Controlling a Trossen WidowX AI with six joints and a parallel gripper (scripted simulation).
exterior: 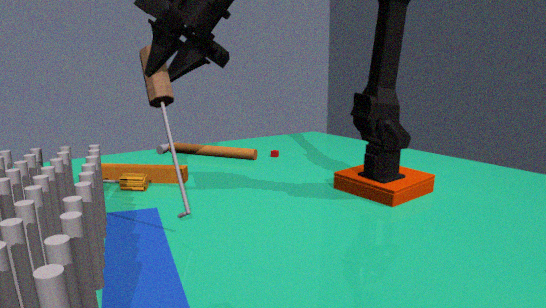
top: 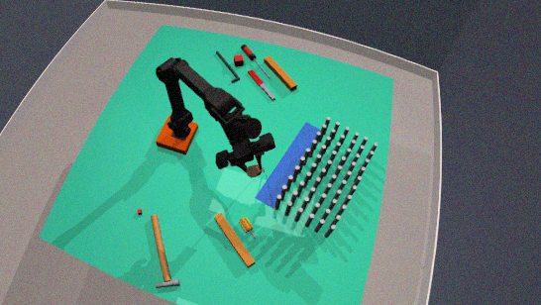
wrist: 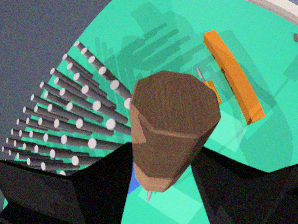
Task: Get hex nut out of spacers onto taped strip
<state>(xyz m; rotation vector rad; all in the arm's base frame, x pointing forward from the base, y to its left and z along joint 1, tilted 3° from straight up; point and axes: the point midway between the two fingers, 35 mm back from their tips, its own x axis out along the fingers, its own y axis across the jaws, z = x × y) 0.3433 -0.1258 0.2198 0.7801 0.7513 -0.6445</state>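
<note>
The gripper (top: pixel 255 168) (exterior: pixel 159 78) (wrist: pixel 163 162) is shut on the brown wooden handle of a hooked tool (top: pixel 253 171) (exterior: pixel 160 91) (wrist: pixel 175 107). In the exterior view the thin grey shaft slants down from the handle to a short bent tip (exterior: pixel 185 214), which appears above the table beside the strip. The blue taped strip (top: pixel 287 163) (exterior: pixel 142 265) (wrist: pixel 133 185) lies along the front of the spacer field. The dark spacers with pale tops (top: pixel 347 130) (exterior: pixel 49 287) (wrist: pixel 111 123) stand upright in rows. The hex nut cannot be made out in any view.
An orange bar (top: pixel 234 240) (exterior: pixel 150 172) (wrist: pixel 235 75) and a small yellow-handled tool (top: pixel 246 225) (exterior: pixel 133 182) lie near the field's near end. A hammer (top: pixel 161 248) (exterior: pixel 215 151) and a small red cube (top: pixel 140 212) (exterior: pixel 274 153) lie farther off. Several tools, a red block (top: pixel 238 60) and another bar (top: pixel 280 73) lie at the back.
</note>
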